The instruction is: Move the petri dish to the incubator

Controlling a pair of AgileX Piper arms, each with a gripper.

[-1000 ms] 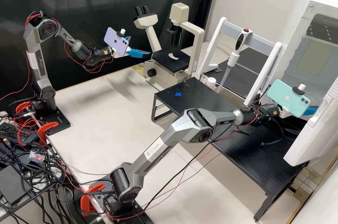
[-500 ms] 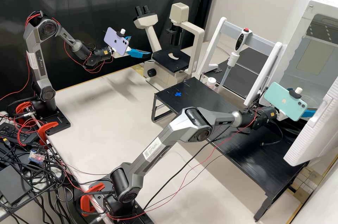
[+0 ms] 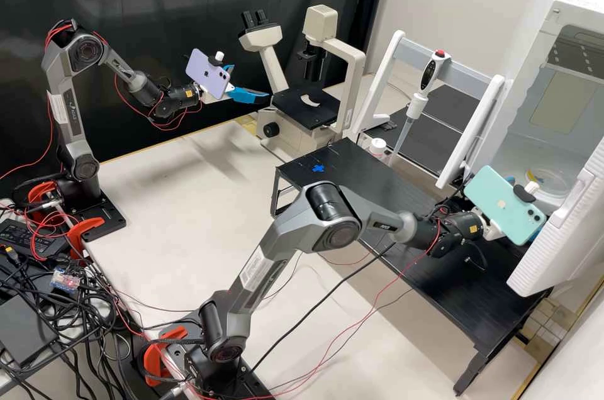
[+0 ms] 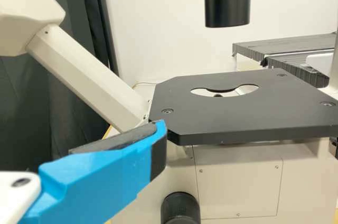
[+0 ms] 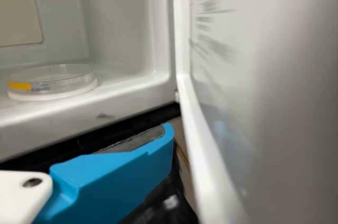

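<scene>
Inside the incubator point(image 3: 579, 0), the clear petri dish point(image 3: 546, 182) lies flat on the pale floor; blue and yellow show on it. My right gripper point(image 3: 538, 236) is outside, by the open door, mostly behind a green phone. In the right wrist view, the dish point(image 5: 55, 82) rests near the incubator's front lip, apart from the gripper point(image 5: 124, 168), whose open finger pad is bare, below the lip and beside the door. My left gripper point(image 3: 250, 82) hangs open and holds nothing, near the microscope stage; its finger shows in the left wrist view, at the gripper point(image 4: 113, 168).
The incubator door point(image 3: 557, 243) stands open at the right. The microscope point(image 3: 305, 109) is at the back, with its stage point(image 4: 243, 113) close to the left gripper. A pipette point(image 3: 416, 104) hangs on a white frame behind the black low table point(image 3: 358, 173).
My right gripper has drawn back and down from the incubator opening, its arm folding towards the base. The petri dish has come into sight. The left arm has stayed still.
</scene>
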